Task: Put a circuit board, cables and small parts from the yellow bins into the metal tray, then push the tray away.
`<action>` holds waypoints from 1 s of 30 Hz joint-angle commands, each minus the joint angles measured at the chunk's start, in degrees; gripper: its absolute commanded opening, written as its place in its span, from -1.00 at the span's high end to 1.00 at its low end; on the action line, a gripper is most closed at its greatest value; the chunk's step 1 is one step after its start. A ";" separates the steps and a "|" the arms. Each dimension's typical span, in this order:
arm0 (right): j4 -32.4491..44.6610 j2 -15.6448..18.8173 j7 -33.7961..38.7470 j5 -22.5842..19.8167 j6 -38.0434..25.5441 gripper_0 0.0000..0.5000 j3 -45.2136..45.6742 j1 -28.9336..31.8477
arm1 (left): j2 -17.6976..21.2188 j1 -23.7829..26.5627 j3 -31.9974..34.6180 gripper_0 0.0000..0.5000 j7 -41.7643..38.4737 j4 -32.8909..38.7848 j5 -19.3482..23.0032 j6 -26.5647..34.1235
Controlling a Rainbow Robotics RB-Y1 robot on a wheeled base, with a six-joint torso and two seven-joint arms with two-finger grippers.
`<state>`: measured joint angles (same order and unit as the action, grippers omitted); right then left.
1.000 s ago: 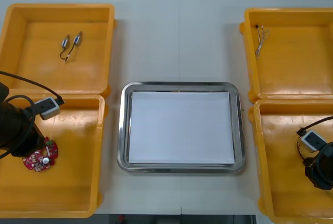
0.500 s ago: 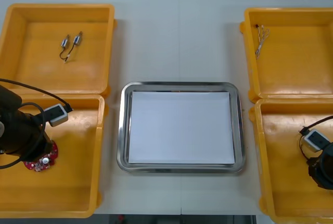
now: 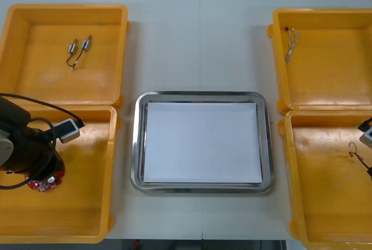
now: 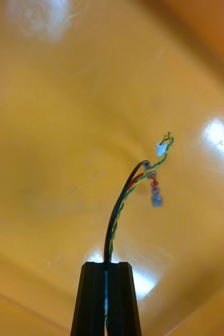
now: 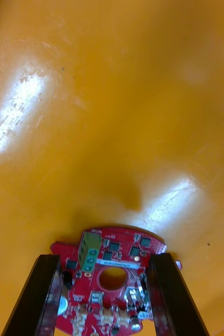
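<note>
A round red circuit board [image 5: 109, 273] lies on the floor of the near-left yellow bin [image 3: 87, 203]. My left gripper [image 5: 105, 262] is low over it and open, one finger at each side of the board. From the front, the left arm covers most of the board [image 3: 42, 184]. My right gripper [image 4: 106, 266] is shut on a thin twisted red, yellow and black cable [image 4: 138, 184], whose free end rises beyond the fingers over the bin floor. The same cable [image 3: 356, 153] shows over the near-right bin [image 3: 325, 203]. The metal tray [image 3: 203, 95], white inside, lies between the bins.
Two small metal parts [image 3: 79, 49] lie in the far-left bin [image 3: 64, 11]. Another thin cable [image 3: 291, 43] rests in the far-left corner of the far-right bin [image 3: 325, 14]. Bare table stretches beyond the tray.
My left arm has come down and settled over the circuit board, hiding more of it. My right arm has drawn off toward the right edge, and the cable now shows over the near-right bin.
</note>
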<state>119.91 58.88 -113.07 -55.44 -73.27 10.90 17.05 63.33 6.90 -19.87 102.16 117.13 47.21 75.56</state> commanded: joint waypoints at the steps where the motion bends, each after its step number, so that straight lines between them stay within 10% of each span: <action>1: 1.55 1.50 2.24 -3.71 -4.16 1.00 4.66 -2.90 | -0.75 2.15 -1.40 -0.91 9.37 -1.29 -0.54 -2.00; 22: 8.23 2.03 7.96 -9.60 -24.29 1.00 14.94 -11.34 | -0.75 2.15 -2.72 -0.77 10.60 -2.52 -1.16 -3.05; 24: 8.85 2.21 9.71 -11.00 -24.82 1.00 15.29 -11.43 | -0.75 2.06 -2.72 -0.41 10.60 -2.52 -1.16 -2.97; 28: 10.52 3.00 12.00 -13.29 -24.91 1.00 15.73 -11.78 | -0.75 2.15 -2.80 1.00 10.60 -2.52 -1.07 -2.97; 30: 12.10 3.44 12.09 -13.55 -24.99 1.00 15.03 -12.48 | -0.75 2.06 -3.07 1.00 10.52 -2.52 -1.07 -3.14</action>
<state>128.88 59.22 -102.10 -68.12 -97.75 24.70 6.60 63.30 7.54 -21.78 108.39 114.55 46.26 73.10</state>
